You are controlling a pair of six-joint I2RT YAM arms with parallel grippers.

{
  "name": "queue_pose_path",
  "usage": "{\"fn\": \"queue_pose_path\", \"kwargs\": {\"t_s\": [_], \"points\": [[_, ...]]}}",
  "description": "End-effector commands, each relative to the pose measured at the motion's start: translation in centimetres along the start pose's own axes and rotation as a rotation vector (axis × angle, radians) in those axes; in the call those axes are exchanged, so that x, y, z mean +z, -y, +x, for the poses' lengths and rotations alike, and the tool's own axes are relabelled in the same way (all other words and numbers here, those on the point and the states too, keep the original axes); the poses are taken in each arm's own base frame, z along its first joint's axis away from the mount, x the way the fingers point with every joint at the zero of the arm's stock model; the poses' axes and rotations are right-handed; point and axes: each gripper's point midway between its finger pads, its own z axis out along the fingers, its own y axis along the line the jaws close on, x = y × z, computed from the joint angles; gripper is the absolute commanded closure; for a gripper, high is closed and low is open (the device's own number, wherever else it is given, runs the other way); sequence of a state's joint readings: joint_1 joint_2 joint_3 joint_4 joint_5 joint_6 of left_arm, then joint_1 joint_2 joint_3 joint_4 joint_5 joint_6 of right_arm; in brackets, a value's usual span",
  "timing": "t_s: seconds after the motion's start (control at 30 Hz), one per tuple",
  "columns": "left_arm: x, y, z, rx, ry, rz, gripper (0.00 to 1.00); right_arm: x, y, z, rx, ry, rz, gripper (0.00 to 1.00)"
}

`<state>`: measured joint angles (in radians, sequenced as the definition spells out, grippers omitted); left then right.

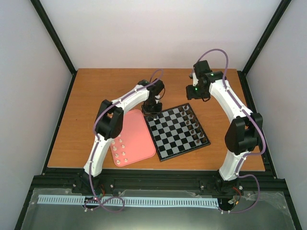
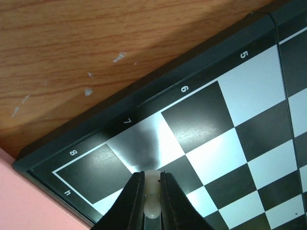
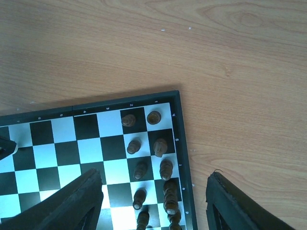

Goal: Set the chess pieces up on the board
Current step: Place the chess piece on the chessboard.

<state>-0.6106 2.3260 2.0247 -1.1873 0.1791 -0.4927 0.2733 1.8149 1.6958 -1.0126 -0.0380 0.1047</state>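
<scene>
The left arm's black fingers (image 2: pixel 135 199) pinch one tiny pale cream-white chess piece (image 2: pixel 152 194) over the upper left corner of the small square chessboard (image 1: pixel 169 136) of black and silvery-white squares with a black rim, at centre frame in the overhead view. The piece hangs by the rim numerals 8 and 7; whether it touches the board cannot be told. Other cream-white pieces (image 1: pixel 120 152) stand in two short rows at the lower left of the pink rounded rectangular tray (image 1: pixel 136 129), which lies just left of the board on the brown wooden tabletop (image 1: pixel 86 105). Dark brown chess pieces (image 1: pixel 192 123) line the board's right side in two files. The right arm's fingers (image 3: pixel 81 201) are spread wide with nothing between them, hovering near the board's upper right corner.
</scene>
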Motion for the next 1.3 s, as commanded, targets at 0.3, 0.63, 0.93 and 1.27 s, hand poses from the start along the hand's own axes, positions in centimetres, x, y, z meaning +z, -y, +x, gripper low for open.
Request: {"fn": "queue_pose_path", "kwargs": {"t_s": [0.3, 0.63, 0.93, 1.27], "points": [[-0.4, 0.7, -1.5, 0.015, 0.047, -0.011, 0.99, -1.3, 0.5, -0.3, 0.000, 0.033, -0.003, 0.41], [0.0, 0.4, -1.7, 0.022, 0.046, -0.032, 0.99, -1.1, 0.4, -0.5, 0.003, 0.031, -0.008, 0.41], [0.5, 0.2, -1.8, 0.024, 0.046, -0.044, 0.99, -0.7, 0.3, -0.2, 0.000, 0.017, -0.014, 0.41], [0.7, 0.1, -1.6, 0.034, 0.037, -0.045, 0.86, -0.7, 0.1, -0.3, -0.004, 0.018, -0.027, 0.40]]}}
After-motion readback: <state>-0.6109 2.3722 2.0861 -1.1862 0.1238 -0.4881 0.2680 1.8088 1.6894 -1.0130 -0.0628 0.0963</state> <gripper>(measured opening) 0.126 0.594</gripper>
